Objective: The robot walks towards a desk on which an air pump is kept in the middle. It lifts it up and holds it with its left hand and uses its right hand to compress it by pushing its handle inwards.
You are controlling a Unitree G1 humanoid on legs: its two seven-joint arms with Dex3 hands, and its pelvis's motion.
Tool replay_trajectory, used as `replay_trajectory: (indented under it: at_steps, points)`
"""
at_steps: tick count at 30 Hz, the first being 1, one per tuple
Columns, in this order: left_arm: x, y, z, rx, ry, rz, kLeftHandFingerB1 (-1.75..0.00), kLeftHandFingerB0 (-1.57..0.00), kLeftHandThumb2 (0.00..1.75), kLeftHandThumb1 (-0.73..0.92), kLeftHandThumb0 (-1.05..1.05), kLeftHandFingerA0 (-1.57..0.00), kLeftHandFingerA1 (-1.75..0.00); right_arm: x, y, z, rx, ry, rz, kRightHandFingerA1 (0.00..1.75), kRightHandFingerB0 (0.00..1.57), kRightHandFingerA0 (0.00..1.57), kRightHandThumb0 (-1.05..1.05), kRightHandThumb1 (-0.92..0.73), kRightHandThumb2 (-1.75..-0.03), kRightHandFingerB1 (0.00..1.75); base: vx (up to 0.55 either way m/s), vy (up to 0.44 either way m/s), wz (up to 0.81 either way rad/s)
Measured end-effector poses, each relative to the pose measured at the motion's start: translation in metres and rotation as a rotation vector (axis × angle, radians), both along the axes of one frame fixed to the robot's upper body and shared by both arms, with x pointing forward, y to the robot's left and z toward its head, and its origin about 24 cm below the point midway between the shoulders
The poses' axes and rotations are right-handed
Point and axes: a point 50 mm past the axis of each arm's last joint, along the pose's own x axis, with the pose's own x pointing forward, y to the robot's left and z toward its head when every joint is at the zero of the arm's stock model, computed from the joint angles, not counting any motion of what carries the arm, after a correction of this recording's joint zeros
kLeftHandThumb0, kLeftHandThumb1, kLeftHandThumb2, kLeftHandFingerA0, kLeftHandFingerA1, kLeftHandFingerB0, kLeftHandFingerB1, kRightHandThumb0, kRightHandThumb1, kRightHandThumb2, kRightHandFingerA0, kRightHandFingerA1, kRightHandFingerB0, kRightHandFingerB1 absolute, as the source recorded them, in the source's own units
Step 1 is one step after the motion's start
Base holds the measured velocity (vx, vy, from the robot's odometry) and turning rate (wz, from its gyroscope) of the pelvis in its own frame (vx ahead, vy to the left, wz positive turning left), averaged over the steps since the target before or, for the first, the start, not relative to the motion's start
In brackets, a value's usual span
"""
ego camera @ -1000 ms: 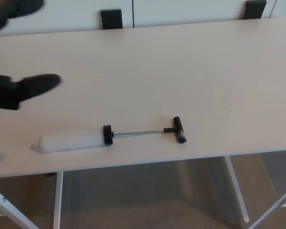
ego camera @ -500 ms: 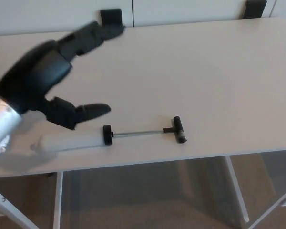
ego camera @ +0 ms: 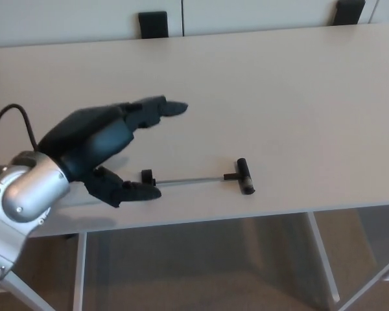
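Note:
The air pump lies flat near the desk's front edge. Its thin rod point(ego camera: 191, 181) is drawn out to the right and ends in a black T-handle point(ego camera: 244, 176). My left hand point(ego camera: 107, 147) hovers open above the pump's white barrel and hides nearly all of it; only the black end cap point(ego camera: 147, 175) shows beside the thumb. The fingers point(ego camera: 157, 108) stretch toward the far right and the thumb point(ego camera: 131, 190) points right, close to the cap. No contact with the pump is visible. My right hand does not show.
The pale desk point(ego camera: 279, 97) fills the view, its front edge running just below the pump. Two black blocks stand at the far edge. White desk legs point(ego camera: 321, 256) and beige floor show below.
My left hand has swept in from the far left and dropped lower and rightward, now covering the white barrel that showed before. The pump has not moved.

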Motion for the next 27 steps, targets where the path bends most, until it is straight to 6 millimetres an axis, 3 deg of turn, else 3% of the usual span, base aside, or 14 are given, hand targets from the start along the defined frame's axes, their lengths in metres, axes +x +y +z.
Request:
replay_trajectory:
  at_steps: [17,18,19,20,22,23,27]
  points:
    - [0.006,0.006,-0.033,0.285,0.005,0.028,-0.27,-0.17,0.56,0.54,-0.54,-0.23,-0.32,-0.003,0.003,0.003,0.022,-0.015,-0.002,0.51,0.27,0.41,-0.52,-0.73,-0.61,0.43,0.0,0.0,0.0]
    - [0.006,0.007,-0.035,0.304,0.003,0.028,-0.34,-0.15,0.69,0.48,-0.61,-0.2,-0.39,-0.003,0.003,0.003,0.023,-0.016,-0.001,0.51,0.27,0.41,-0.52,-0.73,-0.62,0.43,0.0,0.0,0.0]
    - [0.005,0.007,-0.036,0.31,0.002,0.028,-0.34,-0.15,0.69,0.48,-0.61,-0.2,-0.39,-0.004,0.003,0.003,0.023,-0.016,-0.001,0.51,0.27,0.41,-0.52,-0.73,-0.62,0.43,0.0,0.0,0.0]
    - [0.005,0.007,-0.039,0.338,-0.002,0.027,-0.27,-0.16,0.57,0.55,-0.57,-0.25,-0.33,-0.004,0.003,0.003,0.026,-0.017,0.0,0.51,0.27,0.41,-0.51,-0.73,-0.62,0.44,0.0,0.0,0.0]
    - [0.005,0.007,-0.042,0.366,-0.005,0.024,-0.27,-0.16,0.57,0.55,-0.57,-0.25,-0.33,-0.004,0.003,0.004,0.029,-0.02,0.002,0.51,0.27,0.41,-0.51,-0.73,-0.62,0.44,0.0,0.0,0.0]
    - [0.004,0.007,-0.043,0.382,-0.009,0.022,-0.35,-0.13,0.71,0.47,-0.62,-0.2,-0.41,-0.004,0.004,0.004,0.031,-0.022,0.003,0.51,0.27,0.41,-0.51,-0.73,-0.61,0.43,0.0,0.0,0.0]
    - [0.004,0.007,-0.047,0.42,-0.02,0.019,-0.35,-0.12,0.72,0.47,-0.62,-0.2,-0.41,-0.004,0.004,0.005,0.036,-0.027,0.005,0.52,0.27,0.42,-0.5,-0.73,-0.61,0.44,0.0,0.0,0.0]
